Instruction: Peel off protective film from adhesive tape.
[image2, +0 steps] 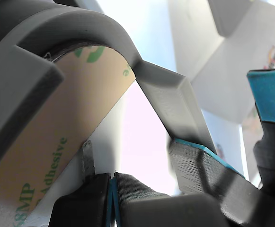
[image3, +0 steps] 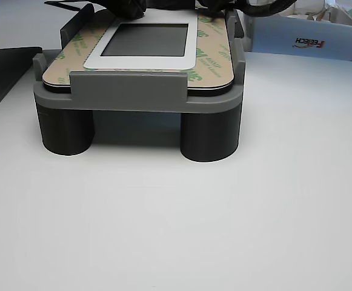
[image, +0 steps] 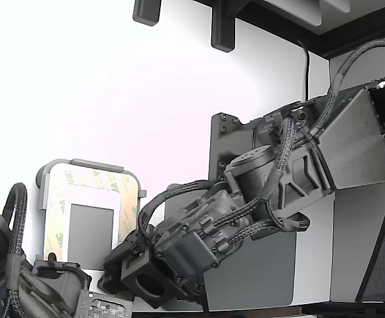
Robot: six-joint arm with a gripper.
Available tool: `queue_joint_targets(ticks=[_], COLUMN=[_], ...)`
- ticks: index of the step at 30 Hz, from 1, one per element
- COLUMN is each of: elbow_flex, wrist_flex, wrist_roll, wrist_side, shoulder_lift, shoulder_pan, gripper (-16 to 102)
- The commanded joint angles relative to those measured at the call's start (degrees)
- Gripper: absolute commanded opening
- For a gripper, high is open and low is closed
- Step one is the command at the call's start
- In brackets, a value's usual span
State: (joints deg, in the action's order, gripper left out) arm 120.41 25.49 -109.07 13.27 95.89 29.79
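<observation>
The protective film, tan with green print, lies flat as a border around a small grey rectangle in the light grey tray. It covers the adhesive tape, which is hidden beneath it. My gripper is at the tray's lower right corner in the exterior view. Up close, the gripper is shut, its blue pads pressed together right at the edge of the film beside the tray wall. I cannot tell if any film is between the pads. The other view shows the film lying flat on the tray.
A second arm's gripper sits below the tray, its blue-padded fingers standing apart. A large dark grey pad lies under my arm. A white box stands behind the tray, which rests on dark round legs.
</observation>
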Motion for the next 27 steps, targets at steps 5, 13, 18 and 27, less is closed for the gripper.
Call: queue_joint_targets(ticks=[5,13,18,27], elbow_flex=[-1.93,-1.85,0.79,0.18], wrist_flex=[-0.35,-1.85,-4.66,-3.34], wrist_roll=[0.09,-1.41,-1.49,-0.97], wrist_side=[-0.09,-0.09,0.18,0.09], shoulder_lift=[1.32,0.7,1.41,1.41], shoulder_pan=[-0.35,-0.35,-0.35,-0.09], gripper=[-12,-12,-12,-12])
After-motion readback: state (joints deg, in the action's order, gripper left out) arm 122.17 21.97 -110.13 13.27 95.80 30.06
